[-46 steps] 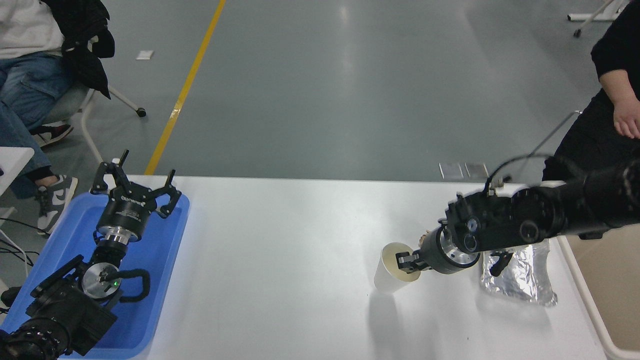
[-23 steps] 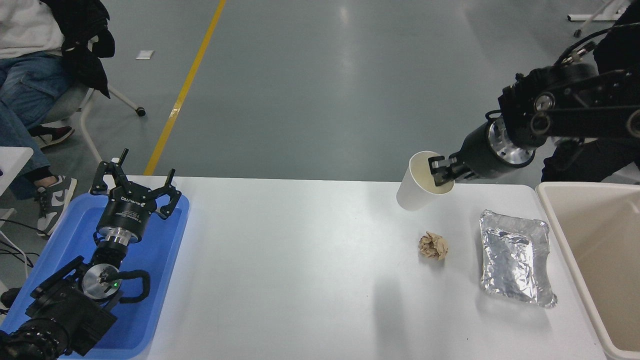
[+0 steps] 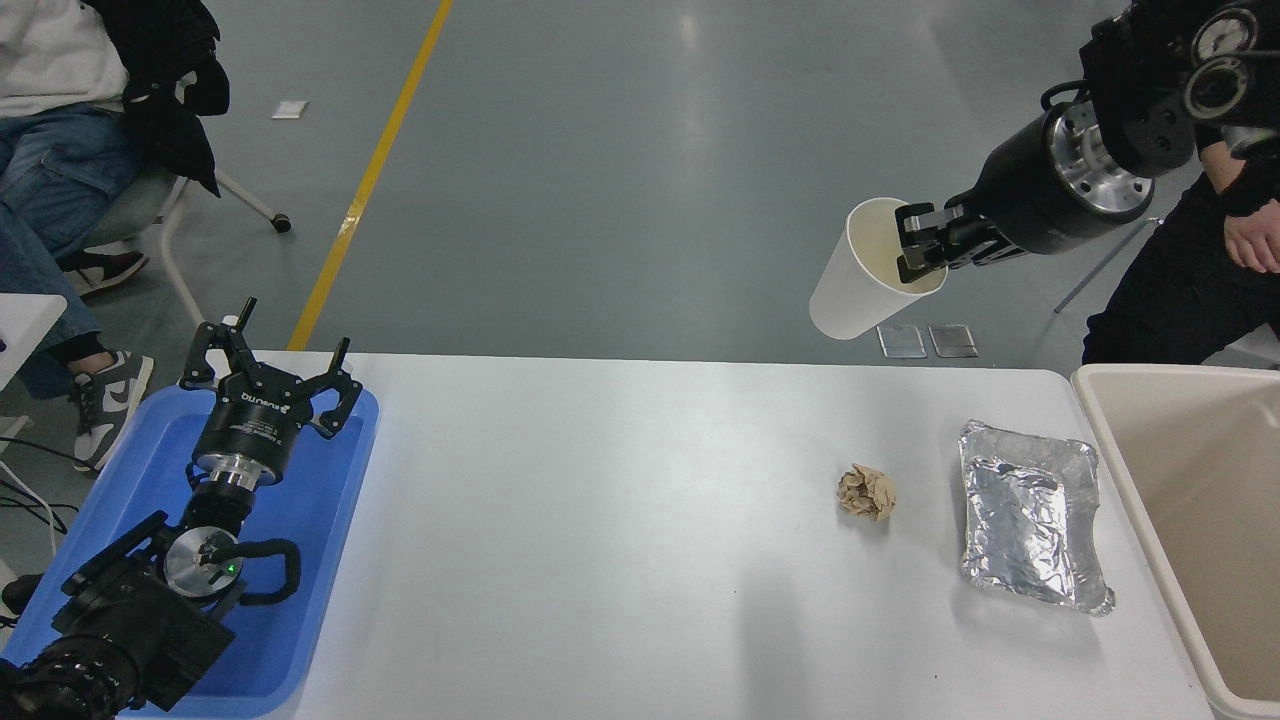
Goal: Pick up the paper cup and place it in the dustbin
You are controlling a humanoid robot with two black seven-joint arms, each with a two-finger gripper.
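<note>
Gripping the small white tapered paper cup by its rim, my right end effector is hanging high above the far edge of the white desk, one finger inside the cream-tinted mouth and the other pressed against the outer wall. I am seeing the cup tilted, its open mouth facing up and toward the right, its base pointing down and to the left, with grey floor behind it. The large beige plastic rectangular dustbin is sitting at the right end of the desk, below and to the right of the cup; the cup is well apart from it and not over its opening.

On the desk, a crumpled brown paper ball is lying just left of a crinkled silver foil tray, and the foil tray is sitting near the dustbin's left wall.

My left end effector is resting parked at the lower left, over a blue plastic tray, its fingers spread wide and gripping nothing.

A person's hand is showing at the right edge, beyond my right arm, and another person is sitting at the top left.
</note>
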